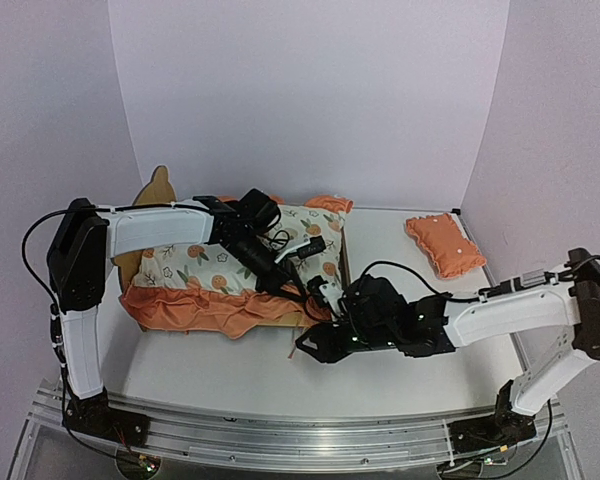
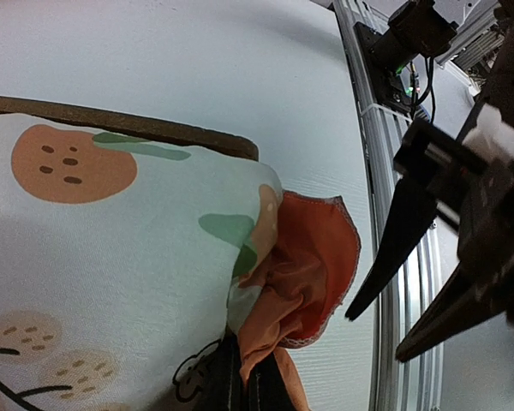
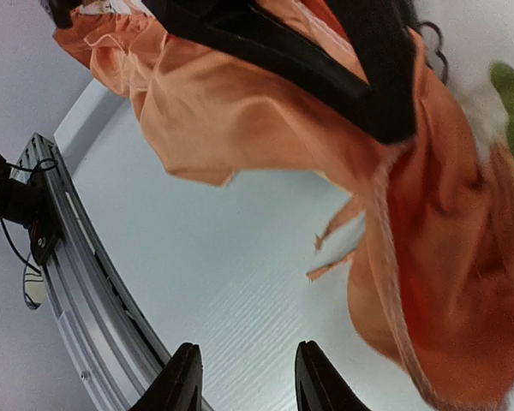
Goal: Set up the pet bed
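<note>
The pet bed (image 1: 158, 187) stands at the left of the table, its ear-shaped headboard to the far left. The orange-print mattress pad (image 1: 230, 262) lies over it, and its orange ruffle (image 1: 210, 310) hangs over the near rail. My left gripper (image 1: 302, 283) is at the pad's near right corner, shut on the ruffle (image 2: 295, 274). A wooden rail (image 2: 120, 125) shows beyond the pad (image 2: 94, 257). Just in front of that corner my right gripper (image 1: 310, 350) is low over the table, open and holding nothing, with its fingertips (image 3: 185, 370) apart below the ruffle (image 3: 437, 257).
A small orange pillow (image 1: 443, 243) lies at the back right of the white table (image 1: 230, 375). An aluminium rail (image 1: 280, 435) runs along the near edge. The enclosure walls close off the back and sides. The two grippers are close together at the bed's corner.
</note>
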